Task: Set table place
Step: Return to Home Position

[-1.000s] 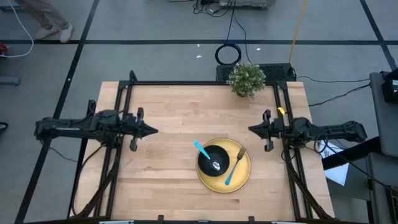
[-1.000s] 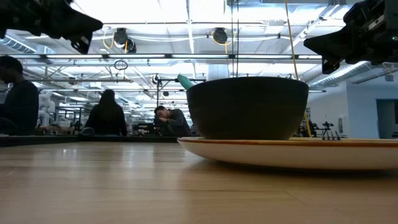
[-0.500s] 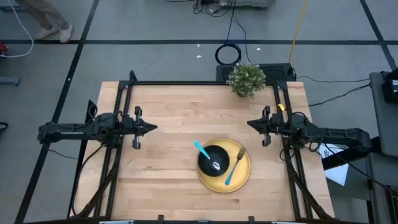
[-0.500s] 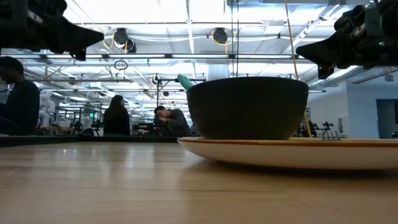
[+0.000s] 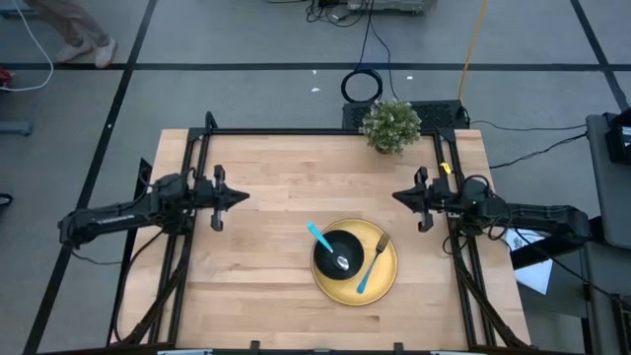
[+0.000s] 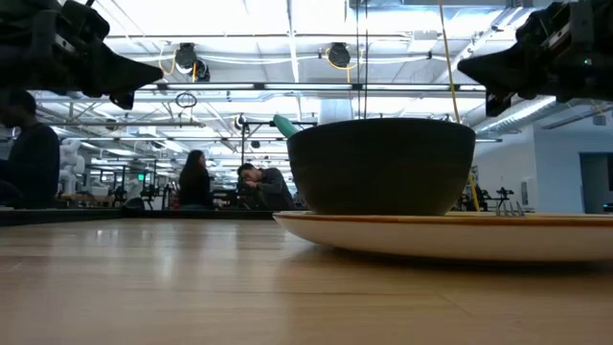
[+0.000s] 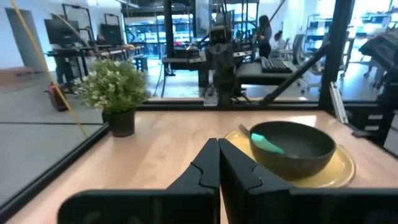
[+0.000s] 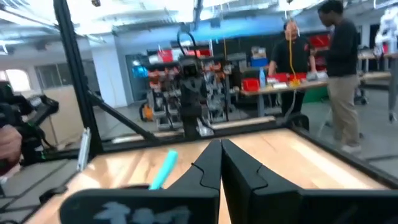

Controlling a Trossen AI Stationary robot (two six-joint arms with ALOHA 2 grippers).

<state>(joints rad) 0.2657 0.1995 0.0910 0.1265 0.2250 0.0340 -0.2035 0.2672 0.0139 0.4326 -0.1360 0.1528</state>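
well apart from both closed jaws, the plate point(image 5: 384, 280) holds the bowl point(image 5: 329, 257).

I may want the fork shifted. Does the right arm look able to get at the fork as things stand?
Probably yes. The fork lies exposed on the right part of the plate, beside the bowl, on the side toward the right gripper. Only bare table lies between them.

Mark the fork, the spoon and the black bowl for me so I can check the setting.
fork point(image 5: 370, 266): high view, on its turquoise handle.
spoon point(image 5: 317, 236): high view, on its turquoise handle.
black bowl point(image 6: 381, 168): low view, on its outer wall.
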